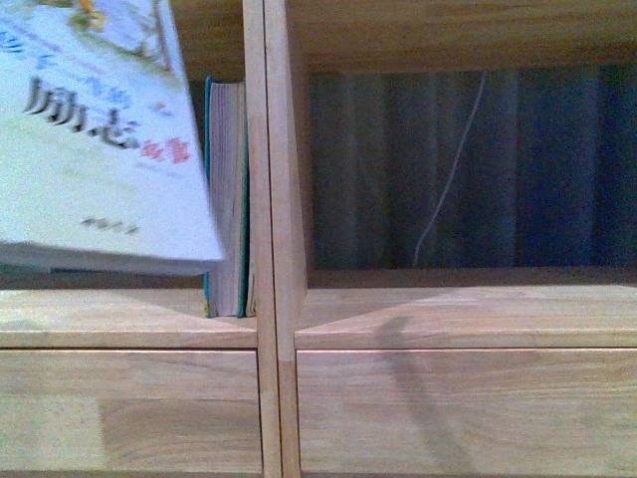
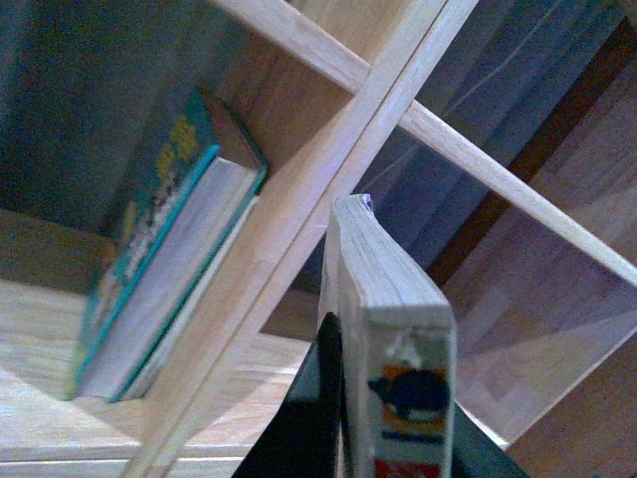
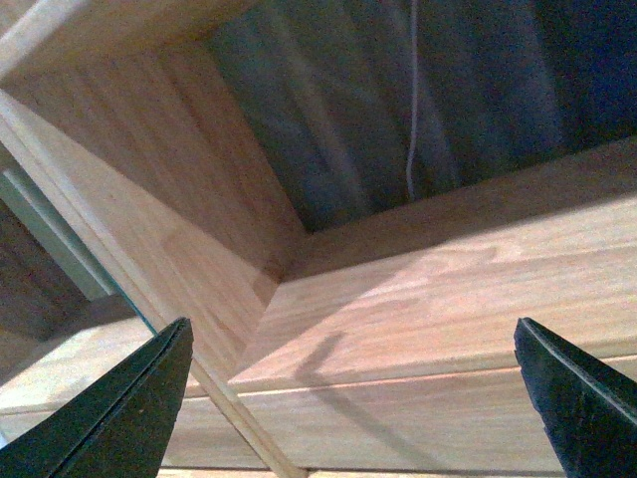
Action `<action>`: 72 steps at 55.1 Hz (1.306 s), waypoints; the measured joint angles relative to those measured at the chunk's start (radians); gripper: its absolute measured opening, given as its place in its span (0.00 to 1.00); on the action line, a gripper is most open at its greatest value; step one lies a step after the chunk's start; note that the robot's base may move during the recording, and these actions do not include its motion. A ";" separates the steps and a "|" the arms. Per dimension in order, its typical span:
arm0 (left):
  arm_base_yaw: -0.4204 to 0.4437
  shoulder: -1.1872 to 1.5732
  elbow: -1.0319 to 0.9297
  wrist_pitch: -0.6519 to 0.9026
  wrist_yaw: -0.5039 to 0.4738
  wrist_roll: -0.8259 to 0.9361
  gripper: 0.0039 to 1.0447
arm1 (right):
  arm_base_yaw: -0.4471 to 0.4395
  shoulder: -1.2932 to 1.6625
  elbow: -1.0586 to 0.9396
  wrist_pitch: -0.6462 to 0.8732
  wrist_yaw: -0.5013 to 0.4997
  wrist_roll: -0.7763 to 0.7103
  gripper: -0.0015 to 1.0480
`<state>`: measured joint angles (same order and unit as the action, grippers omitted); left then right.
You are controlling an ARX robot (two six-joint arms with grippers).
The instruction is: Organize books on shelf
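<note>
The white paperback (image 1: 90, 139) with Chinese lettering fills the upper left of the front view, held tilted in the air in front of the left compartment. In the left wrist view my left gripper (image 2: 393, 438) is shut on the paperback (image 2: 383, 289), its dark fingers (image 2: 314, 418) on both sides. The teal-green book (image 1: 227, 199) stands upright in the left compartment against the light-wood shelf's divider (image 1: 269, 249); it also shows in the left wrist view (image 2: 164, 259). My right gripper (image 3: 363, 398) is open and empty, facing the right compartment floor (image 3: 448, 289).
The right compartment (image 1: 468, 169) holds no books; a dark curtain and a thin white cable (image 1: 453, 169) show behind it. Drawer fronts (image 1: 458, 408) lie below the compartments. The shelf's divider (image 2: 328, 189) stands between the teal book and the held paperback in the left wrist view.
</note>
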<state>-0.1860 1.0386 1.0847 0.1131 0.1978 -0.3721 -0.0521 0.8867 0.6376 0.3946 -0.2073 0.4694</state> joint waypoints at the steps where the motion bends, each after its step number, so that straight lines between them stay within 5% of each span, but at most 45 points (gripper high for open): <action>1: 0.009 -0.012 -0.007 -0.011 -0.010 0.027 0.06 | 0.000 0.000 -0.013 0.006 -0.003 0.000 0.93; 8: 0.081 -0.055 -0.053 -0.034 -0.044 0.254 0.06 | -0.002 0.003 -0.100 0.053 -0.009 0.006 0.93; 13: 0.208 -0.056 -0.085 -0.029 0.018 0.440 0.06 | 0.000 0.027 -0.221 0.128 0.013 0.041 0.93; 30: 0.457 0.163 -0.014 0.212 0.211 0.599 0.06 | 0.181 0.130 -0.504 0.420 0.116 0.119 0.93; 47: 0.443 0.425 0.114 0.502 0.299 0.597 0.06 | 0.124 0.247 -0.533 0.583 0.060 0.122 0.93; 72: 0.325 0.754 0.339 0.622 0.285 0.557 0.06 | 0.127 0.290 -0.548 0.659 0.025 0.138 0.93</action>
<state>0.1390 1.7927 1.4239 0.7353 0.4824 0.1852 0.0753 1.1767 0.0895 1.0534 -0.1822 0.6071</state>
